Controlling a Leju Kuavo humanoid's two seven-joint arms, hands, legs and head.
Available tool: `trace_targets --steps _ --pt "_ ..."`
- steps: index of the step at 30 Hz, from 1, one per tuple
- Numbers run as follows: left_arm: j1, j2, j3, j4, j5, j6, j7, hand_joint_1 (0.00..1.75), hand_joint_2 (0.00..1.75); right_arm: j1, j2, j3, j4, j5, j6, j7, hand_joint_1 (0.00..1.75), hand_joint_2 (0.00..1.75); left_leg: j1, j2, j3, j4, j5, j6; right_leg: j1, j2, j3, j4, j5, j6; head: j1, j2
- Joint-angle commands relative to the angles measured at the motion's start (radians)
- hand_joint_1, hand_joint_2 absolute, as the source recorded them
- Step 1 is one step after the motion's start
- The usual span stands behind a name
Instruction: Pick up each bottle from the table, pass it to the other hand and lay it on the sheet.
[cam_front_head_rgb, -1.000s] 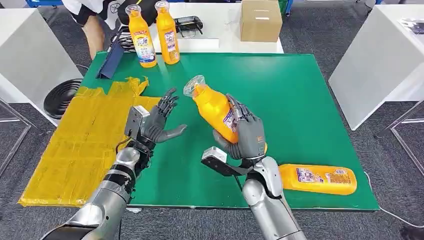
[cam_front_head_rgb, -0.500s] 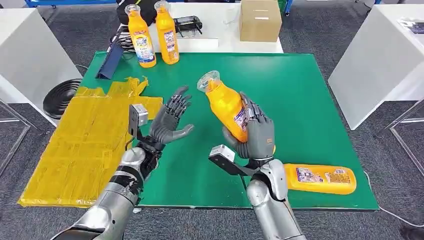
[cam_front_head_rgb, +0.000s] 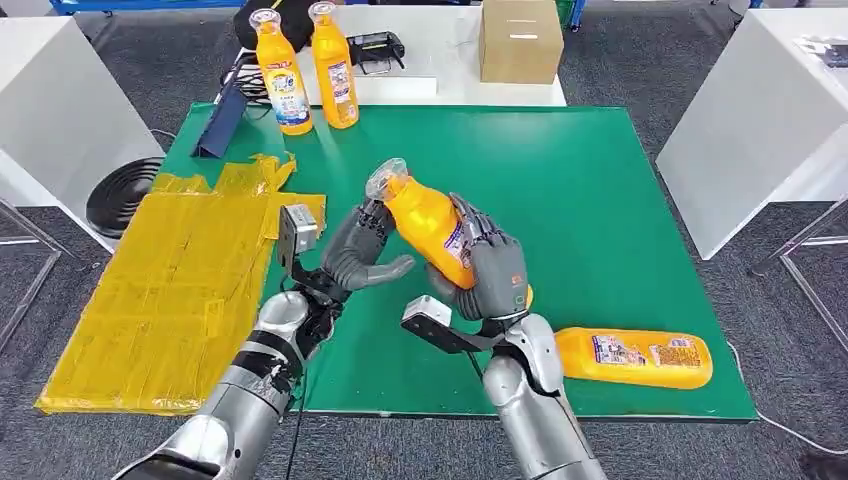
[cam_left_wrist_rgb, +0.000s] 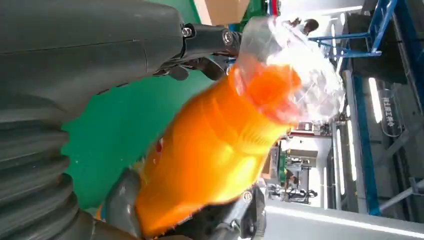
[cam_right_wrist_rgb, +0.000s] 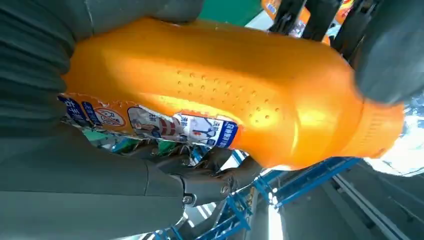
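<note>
My right hand (cam_front_head_rgb: 495, 272) grips an orange bottle (cam_front_head_rgb: 428, 222) around its lower body and holds it tilted above the green table (cam_front_head_rgb: 600, 200), its clear cap toward the far left. My left hand (cam_front_head_rgb: 358, 250) is spread beside it, fingers against the bottle's shoulder and thumb under it, not closed. The left wrist view has this bottle (cam_left_wrist_rgb: 215, 150) lying across the palm. The right wrist view shows its label (cam_right_wrist_rgb: 225, 90). A second bottle (cam_front_head_rgb: 635, 357) lies at the near right edge. Two more bottles (cam_front_head_rgb: 281, 75) (cam_front_head_rgb: 336, 65) stand upright at the far left. The yellow sheet (cam_front_head_rgb: 170, 270) lies on the left.
A cardboard box (cam_front_head_rgb: 520, 40) and a black device (cam_front_head_rgb: 375, 45) sit on the white table behind. A blue folded item (cam_front_head_rgb: 222, 120) leans at the far left corner. A black coiled disc (cam_front_head_rgb: 125, 195) lies on the floor. White tables (cam_front_head_rgb: 760, 120) flank both sides.
My left hand has moved right and now touches the bottle. My right hand kept the bottle in about the same place. The person at the far left is gone.
</note>
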Motion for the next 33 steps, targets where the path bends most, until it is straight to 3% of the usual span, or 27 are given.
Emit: trace_targets --steps 1,17,18,19,20,33 --pt "-0.046 -0.013 -0.085 0.097 -0.014 0.016 0.003 0.00 1.75 -0.063 0.000 0.061 0.093 0.036 -0.026 0.003 1.75 1.75 0.000 0.000 0.003 -0.001 -0.001 0.001 0.000 0.000 0.003 -0.002 0.000 0.000 0.000 0.000" --pt "-0.080 -0.024 -0.102 0.175 -0.007 0.060 0.005 0.00 1.75 -0.068 0.013 0.133 0.154 0.109 -0.071 0.026 1.75 1.75 0.000 0.000 0.003 -0.002 0.000 0.001 0.000 -0.001 0.003 -0.002 0.000 0.000 0.000 0.000" --pt "-0.082 -0.023 -0.100 0.178 -0.003 0.061 0.003 0.28 1.75 -0.068 0.013 0.136 0.160 0.110 -0.075 0.027 1.75 1.75 0.000 0.000 0.002 -0.001 0.000 0.001 0.000 -0.001 0.002 -0.001 0.000 0.000 0.000 0.000" --pt "-0.082 -0.023 -0.100 0.178 -0.003 0.061 0.003 1.59 1.75 -0.068 0.013 0.136 0.160 0.110 -0.075 0.027 1.75 1.75 0.000 0.000 0.003 -0.002 0.000 0.001 0.000 -0.001 0.003 -0.002 0.000 0.000 0.000 0.000" --pt "-0.083 -0.023 -0.095 0.175 0.000 0.063 0.001 1.75 1.75 -0.067 0.012 0.138 0.163 0.112 -0.077 0.028 1.75 1.75 0.000 0.000 0.002 -0.002 0.000 0.001 0.000 -0.001 0.002 -0.002 0.000 0.000 0.000 0.000" --pt "-0.079 -0.025 -0.076 0.158 0.020 0.072 0.011 1.75 1.75 -0.063 0.006 0.144 0.172 0.108 -0.074 0.032 1.75 1.75 0.000 -0.001 0.002 -0.001 0.000 0.001 0.001 -0.001 0.002 -0.001 0.000 0.000 0.000 0.000"
